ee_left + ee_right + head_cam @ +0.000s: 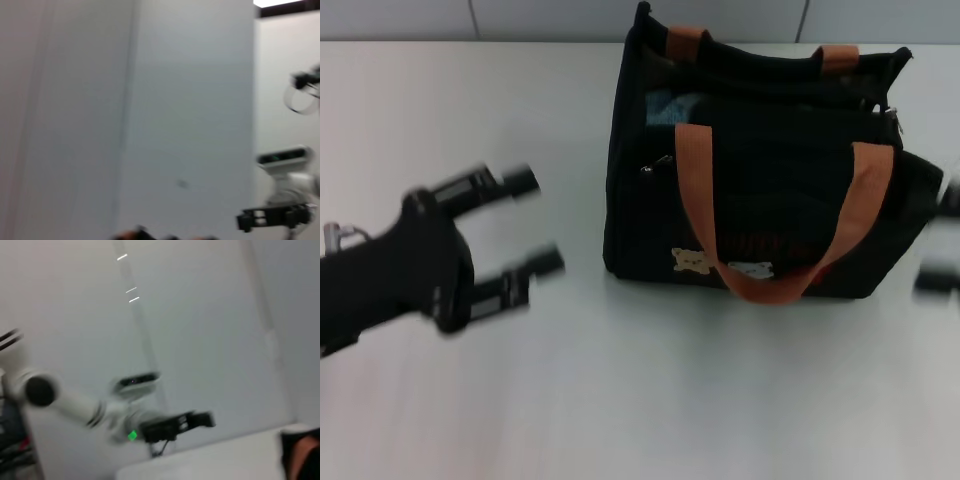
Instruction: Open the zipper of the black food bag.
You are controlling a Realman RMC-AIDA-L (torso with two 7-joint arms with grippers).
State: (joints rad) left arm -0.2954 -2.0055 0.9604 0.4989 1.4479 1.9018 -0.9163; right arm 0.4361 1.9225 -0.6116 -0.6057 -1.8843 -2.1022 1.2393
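Observation:
The black food bag (770, 190) stands upright on the white table, right of centre in the head view, with orange-brown handles and bear patches on its front. Its zipper (775, 98) runs along the top, with a small silver pull (893, 113) at the right end. Something light blue shows inside near the left end. My left gripper (532, 222) hovers open to the left of the bag, a short gap away, with nothing between its fingers. My right gripper (940, 240) is blurred at the right edge, just beside the bag's right end, with its fingers apart.
A short pocket zipper with a tiny pull (656, 164) sits on the bag's front left. The table's far edge meets a grey wall behind the bag. My other arm shows in each wrist view. A corner of the bag (300, 455) shows in the right wrist view.

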